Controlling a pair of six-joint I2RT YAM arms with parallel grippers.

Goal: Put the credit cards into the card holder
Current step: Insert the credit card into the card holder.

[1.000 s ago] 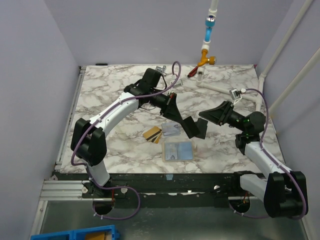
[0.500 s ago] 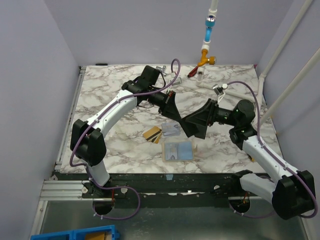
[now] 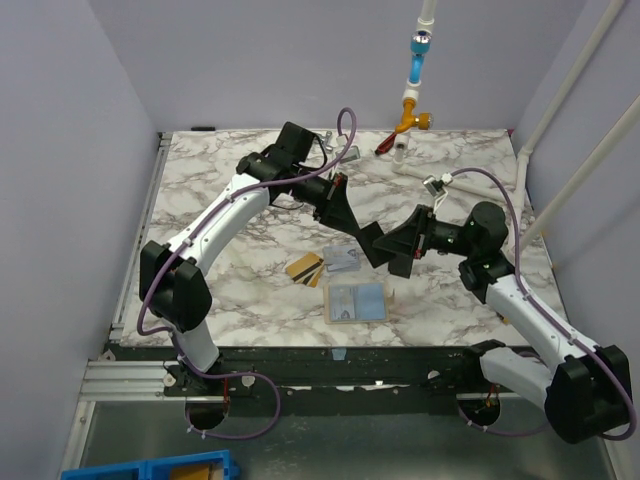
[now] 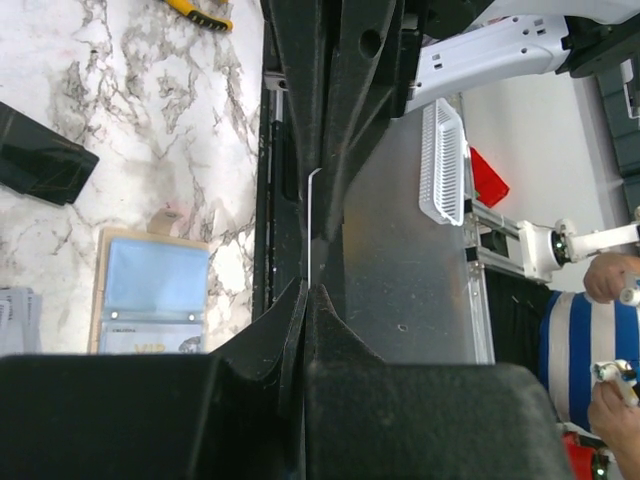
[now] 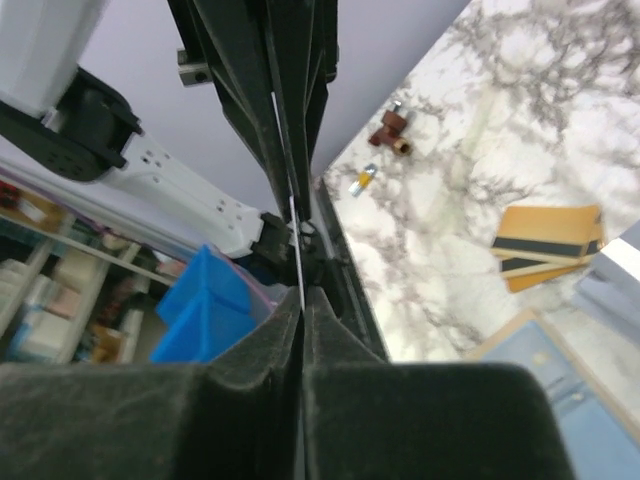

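My left gripper (image 3: pixel 352 226) and right gripper (image 3: pixel 384 246) meet tip to tip in mid-air over the middle of the table. Both are shut on one thin credit card, which shows edge-on as a pale line (image 4: pixel 310 215) (image 5: pixel 289 195) in the wrist views. In the left wrist view my left gripper (image 4: pixel 306 292) pinches its near end. In the right wrist view my right gripper (image 5: pixel 302 296) pinches the other end. The card holder (image 3: pixel 357 301) lies open near the front edge, blue pockets up. Gold-tan credit cards (image 3: pixel 305 268) and grey-blue ones (image 3: pixel 343 259) lie beside it on the table.
At the back of the marble table (image 3: pixel 230 190) lie a red-handled tool (image 3: pixel 386 143), a yellow fitting (image 3: pixel 411 121) and a white pipe (image 3: pixel 432 172). Blue bins (image 3: pixel 150 466) sit on the floor at front left. A black rail (image 3: pixel 330 357) runs along the near edge.
My right gripper swung left to the left gripper and went from open to shut on the card's free end. My left arm drew slightly back, still shut on the card.
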